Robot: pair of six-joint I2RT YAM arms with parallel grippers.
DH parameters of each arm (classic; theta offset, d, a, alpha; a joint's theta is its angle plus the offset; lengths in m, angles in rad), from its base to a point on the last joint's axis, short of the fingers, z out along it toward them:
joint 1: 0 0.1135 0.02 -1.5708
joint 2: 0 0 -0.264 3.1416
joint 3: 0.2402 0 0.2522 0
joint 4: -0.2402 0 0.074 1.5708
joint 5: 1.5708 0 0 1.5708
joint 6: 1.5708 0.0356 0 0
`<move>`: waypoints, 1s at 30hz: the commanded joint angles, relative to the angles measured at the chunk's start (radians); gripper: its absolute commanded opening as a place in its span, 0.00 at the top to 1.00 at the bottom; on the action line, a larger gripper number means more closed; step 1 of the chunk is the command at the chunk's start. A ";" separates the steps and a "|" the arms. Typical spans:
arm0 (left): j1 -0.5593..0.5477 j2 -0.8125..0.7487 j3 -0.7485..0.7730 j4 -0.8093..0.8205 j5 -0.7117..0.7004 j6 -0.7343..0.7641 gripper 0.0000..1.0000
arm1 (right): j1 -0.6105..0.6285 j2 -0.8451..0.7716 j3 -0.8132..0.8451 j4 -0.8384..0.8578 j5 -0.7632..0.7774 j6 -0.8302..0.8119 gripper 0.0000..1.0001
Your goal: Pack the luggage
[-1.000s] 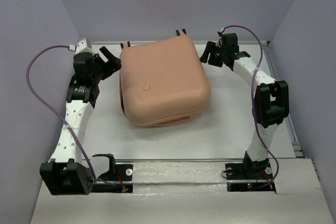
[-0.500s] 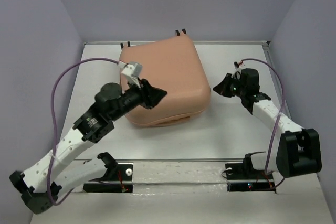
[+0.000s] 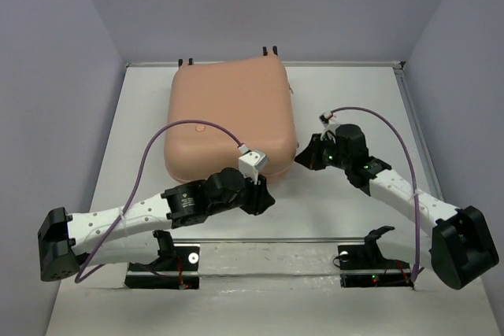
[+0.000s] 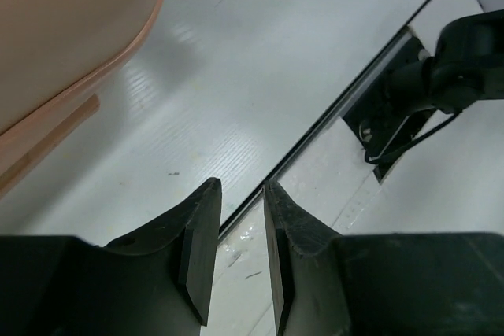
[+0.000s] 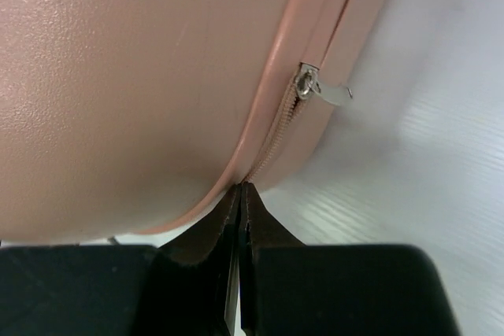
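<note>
Right gripper (image 5: 239, 188): fingers pressed together, nothing between them, tips at the zip seam of the luggage (image 3: 228, 116), near the pull tab (image 5: 321, 92). Left gripper (image 4: 240, 191): fingers narrowly apart, empty, over bare table (image 3: 354, 100) just beside the luggage's near edge. Luggage lies flat and closed, far-centre of the table. Peach-pink shell, smooth, rounded corners. Judged stiff, slippery, bulky. The shell offers no pinch, so take the pull tab or seam lip.
</note>
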 commanded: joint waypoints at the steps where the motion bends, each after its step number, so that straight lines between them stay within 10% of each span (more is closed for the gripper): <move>1: 0.001 0.005 -0.045 -0.026 -0.148 -0.107 0.61 | 0.156 0.079 0.121 0.099 -0.006 -0.021 0.93; 10: 0.019 0.005 -0.108 -0.070 -0.340 -0.230 0.61 | 0.133 0.042 0.043 0.033 0.239 -0.162 0.93; 21: 0.127 -0.009 -0.117 -0.083 -0.325 -0.198 0.61 | 0.110 0.205 0.063 0.249 0.032 -0.367 0.49; 30: 0.128 -0.017 -0.110 -0.096 -0.334 -0.202 0.61 | 0.101 0.292 0.045 0.427 -0.043 -0.456 0.49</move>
